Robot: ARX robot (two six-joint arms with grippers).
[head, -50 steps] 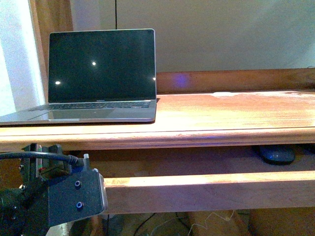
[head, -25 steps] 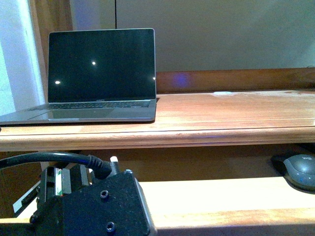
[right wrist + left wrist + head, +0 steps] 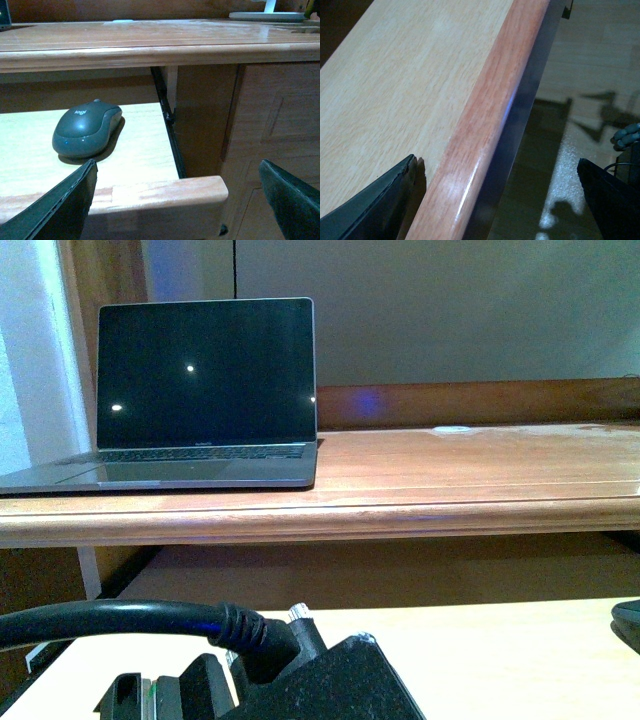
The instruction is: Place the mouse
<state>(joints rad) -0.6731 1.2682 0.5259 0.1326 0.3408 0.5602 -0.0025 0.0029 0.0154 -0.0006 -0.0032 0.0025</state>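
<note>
Pull-out tray (image 3: 150, 192) under the table (image 3: 450, 480): drawn out. It is a pale wood-grain board with a rounded, reddish-brown front lip.

Contents seen: the mouse (image 3: 87, 129), lying flat on the board toward the tray's right end. It is near the dark slide rail (image 3: 167, 125) but not touching it.

Mouse: dark grey, domed oval, matte plastic, with "logi" in pale letters on top. The wheel end points toward the back of the tray. In the front view only a dark sliver of it shows at the right edge (image 3: 630, 625).

Table: reddish varnished wood, glossy, with a moulded front edge and a low back rail. A laptop (image 3: 205, 390) stands open on its left part. It has a grey metal body and a dark screen with a few light spots.

Right gripper (image 3: 177, 162): dark wedge-shaped fingers spread wide, gripping nothing. It sits low in front of the tray's lip, facing in. The mouse lies behind the lip, apart from both fingers.

Left gripper (image 3: 496, 162): spread wide, gripping nothing. It looks down on the tray's front lip, which runs between the fingers. One finger is over the pale board and the other is out over the floor (image 3: 590, 125). Contact with the board cannot be told.

Left arm (image 3: 330, 685): a black housing low in the front view, with a thick black cable (image 3: 120, 620) arching into it.
</note>
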